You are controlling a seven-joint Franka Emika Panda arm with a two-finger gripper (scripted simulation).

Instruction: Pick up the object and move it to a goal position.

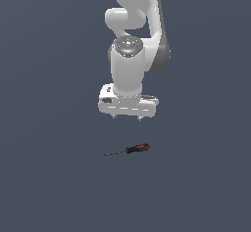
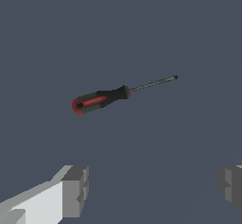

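The screwdriver [image 1: 131, 149] lies flat on the dark grey floor. Its red-and-black handle points to the exterior view's right and its thin dark shaft to the left. It also shows in the wrist view [image 2: 109, 97], whole and unobstructed. My white gripper [image 1: 127, 117] hangs above it, pointing down, with a clear gap between fingertips and screwdriver. It is open and empty. In the wrist view the gripper [image 2: 153, 190] shows two grey fingertips [image 2: 75, 190] set wide apart, and the screwdriver lies ahead of them, not between them.
The plain dark grey floor [image 1: 49, 177] fills both views. The white arm [image 1: 135, 25] rises above the gripper.
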